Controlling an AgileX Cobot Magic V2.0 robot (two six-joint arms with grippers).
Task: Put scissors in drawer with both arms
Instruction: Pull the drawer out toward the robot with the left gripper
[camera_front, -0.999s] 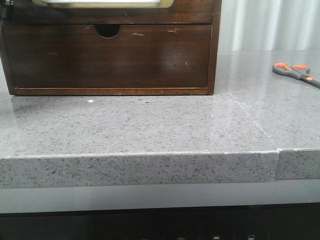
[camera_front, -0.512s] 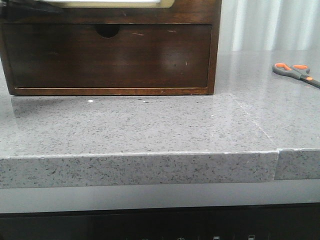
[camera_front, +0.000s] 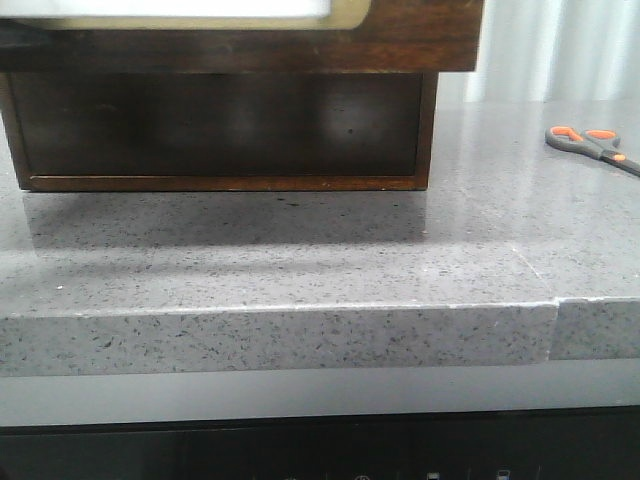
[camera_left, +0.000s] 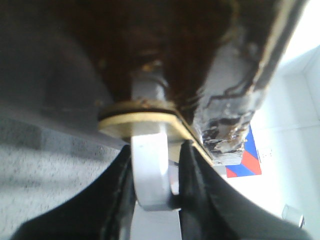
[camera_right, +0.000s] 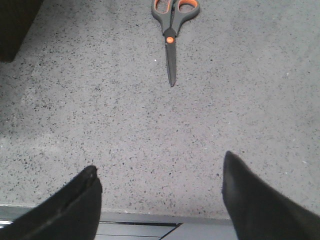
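Drawer (camera_front: 400, 35) overhanging counter (camera_front: 300, 260), scissors (camera_front: 592, 145) apart

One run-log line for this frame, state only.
drawer: pulled out over countertop | left gripper: shut on handle | right gripper: open, empty | scissors: flat on countertop, untouched

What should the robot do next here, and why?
Probably send the right gripper forward to the grey-handled scissors with orange-lined loops. Its jaws are open and empty, the scissors lie untouched on the speckled grey counter, and the dark brown white-panelled drawer already juts out.
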